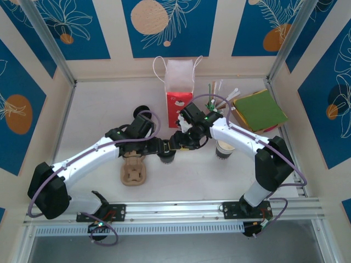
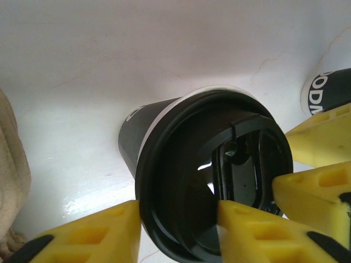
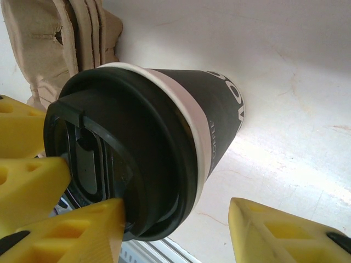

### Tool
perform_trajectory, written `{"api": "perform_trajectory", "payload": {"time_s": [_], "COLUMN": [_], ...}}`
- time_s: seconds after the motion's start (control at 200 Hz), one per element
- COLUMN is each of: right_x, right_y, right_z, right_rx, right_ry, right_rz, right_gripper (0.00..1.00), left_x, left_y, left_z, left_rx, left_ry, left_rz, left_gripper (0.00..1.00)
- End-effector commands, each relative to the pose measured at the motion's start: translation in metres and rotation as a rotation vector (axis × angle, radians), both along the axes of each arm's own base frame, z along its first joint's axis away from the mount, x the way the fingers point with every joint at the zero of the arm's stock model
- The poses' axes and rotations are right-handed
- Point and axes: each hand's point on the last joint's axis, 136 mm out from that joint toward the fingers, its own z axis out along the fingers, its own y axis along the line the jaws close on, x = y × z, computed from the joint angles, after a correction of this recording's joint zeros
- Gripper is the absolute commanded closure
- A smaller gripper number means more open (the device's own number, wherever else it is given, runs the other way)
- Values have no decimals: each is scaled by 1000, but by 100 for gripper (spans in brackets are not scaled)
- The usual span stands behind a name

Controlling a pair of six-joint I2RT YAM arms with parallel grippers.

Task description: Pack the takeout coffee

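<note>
The takeout coffee [image 1: 166, 159], a paper cup with a dark band and a black lid [image 2: 186, 181], stands on the white table just right of the cardboard carrier. My left gripper [image 1: 164, 149] comes at it from the left. In the left wrist view it [image 2: 175, 230] is partly open across the lid's rim, one yellow finger [image 2: 88, 235] against the outside edge and the other on the lid's top. My right gripper [image 1: 182, 141] meets it from the right and is open [image 3: 175, 235]. One of its fingers [image 3: 77, 235] rests on the lid [image 3: 126, 148], the other stands clear of the cup.
A cardboard cup carrier [image 1: 133, 171] lies left of the cup. A similar cup without a lid [image 1: 225, 149] stands to the right. A red and white paper bag [image 1: 179, 93] stands at the back, with stirrers [image 1: 216, 90] and green napkins [image 1: 262, 109] at the back right.
</note>
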Motion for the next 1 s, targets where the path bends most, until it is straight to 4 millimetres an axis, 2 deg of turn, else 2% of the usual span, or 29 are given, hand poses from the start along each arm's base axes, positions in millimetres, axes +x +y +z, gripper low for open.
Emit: {"api": "perform_trajectory", "payload": {"time_s": [0.0, 0.255, 0.385, 0.525, 0.86, 0.995], "right_x": [-4, 0, 2, 2, -4, -8], "right_y": [-7, 3, 3, 0, -10, -15], "right_z": [-7, 18, 21, 7, -21, -35], "right_rx": [-37, 30, 35, 11, -24, -46], "right_ry": [13, -21, -32, -8, 42, 65], "right_rz": [9, 29, 32, 27, 17, 9], "right_gripper": [47, 44, 43, 45, 58, 59], "left_x": [4, 6, 6, 5, 1, -2], "left_y": [-7, -9, -7, -8, -3, -1], "left_z": [4, 2, 0, -3, -15, -20], "left_rx": [-9, -9, 4, 9, 49, 72], "left_ry": [-18, -11, -13, -2, 33, 46], "left_rz": [-19, -21, -18, -20, -24, -28], "left_gripper": [63, 64, 64, 64, 64, 64]}}
